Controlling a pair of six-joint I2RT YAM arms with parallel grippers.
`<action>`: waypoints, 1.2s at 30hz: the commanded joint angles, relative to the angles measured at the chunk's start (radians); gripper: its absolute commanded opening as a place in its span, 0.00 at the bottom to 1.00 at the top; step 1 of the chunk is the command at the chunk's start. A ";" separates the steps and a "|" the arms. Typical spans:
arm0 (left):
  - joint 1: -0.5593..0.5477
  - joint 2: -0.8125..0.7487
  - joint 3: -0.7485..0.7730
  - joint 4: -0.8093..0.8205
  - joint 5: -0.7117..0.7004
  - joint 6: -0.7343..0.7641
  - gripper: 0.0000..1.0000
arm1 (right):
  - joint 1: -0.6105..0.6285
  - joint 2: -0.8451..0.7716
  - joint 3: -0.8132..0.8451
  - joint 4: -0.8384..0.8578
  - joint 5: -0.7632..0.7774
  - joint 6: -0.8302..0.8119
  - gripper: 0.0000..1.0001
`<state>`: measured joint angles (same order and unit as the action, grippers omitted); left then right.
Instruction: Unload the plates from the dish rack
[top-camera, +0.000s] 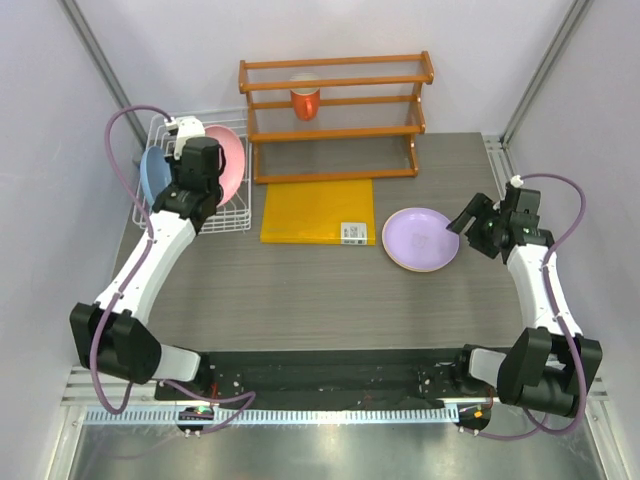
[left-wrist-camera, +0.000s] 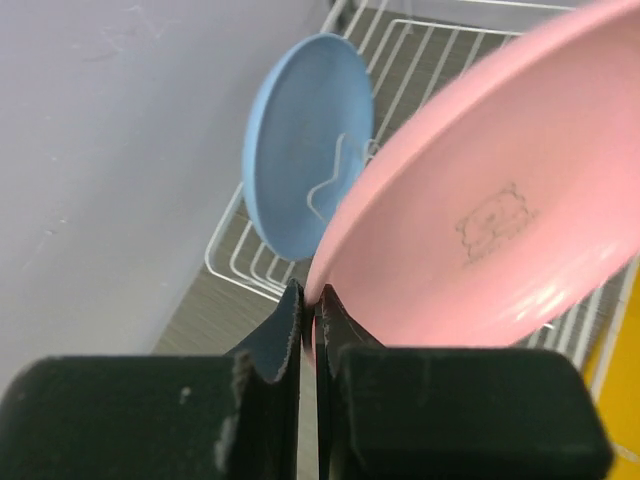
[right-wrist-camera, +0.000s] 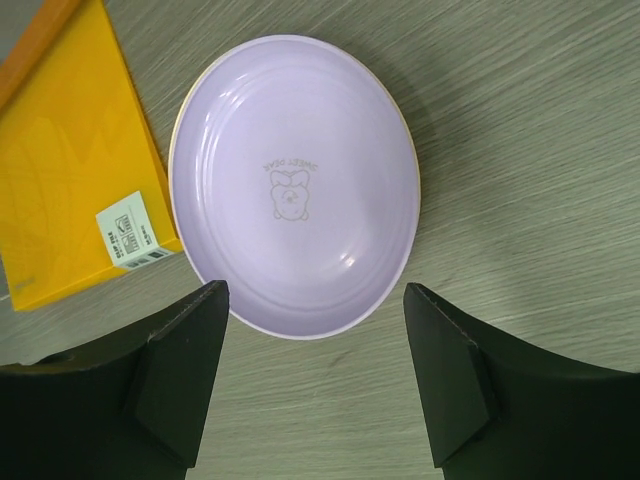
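The white wire dish rack (top-camera: 232, 218) stands at the far left. A light blue plate (top-camera: 152, 174) stands on edge in it, and a pink plate is held up over it. My left gripper (top-camera: 203, 170) is over the rack, shut on the rim of the pink plate (left-wrist-camera: 480, 210); the blue plate (left-wrist-camera: 300, 140) stands behind it among the rack wires (left-wrist-camera: 240, 262). The lilac plate (top-camera: 421, 239) lies flat on the table at the right, with a thin peach edge showing under it. My right gripper (top-camera: 466, 220) is open and empty just beside the lilac plate (right-wrist-camera: 295, 185).
An orange wooden shelf rack (top-camera: 335, 110) with an orange cup (top-camera: 305, 100) stands at the back. A yellow board (top-camera: 318, 210) with a white label lies between the dish rack and the lilac plate; it also shows in the right wrist view (right-wrist-camera: 60, 170). A wall runs close to the rack's left side.
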<state>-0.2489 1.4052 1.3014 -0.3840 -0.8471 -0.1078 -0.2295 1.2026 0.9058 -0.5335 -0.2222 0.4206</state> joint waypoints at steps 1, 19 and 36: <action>-0.010 -0.074 0.050 -0.100 0.118 -0.122 0.00 | 0.004 -0.063 0.036 -0.029 -0.034 -0.011 0.76; -0.223 -0.177 -0.090 -0.119 0.631 -0.431 0.00 | 0.358 -0.160 0.078 0.110 -0.184 0.116 0.78; -0.458 -0.026 -0.039 -0.056 0.637 -0.515 0.00 | 0.498 -0.091 0.045 0.184 -0.132 0.124 0.76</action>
<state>-0.6666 1.3602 1.2041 -0.5133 -0.2142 -0.5930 0.2508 1.0931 0.9642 -0.3977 -0.3790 0.5339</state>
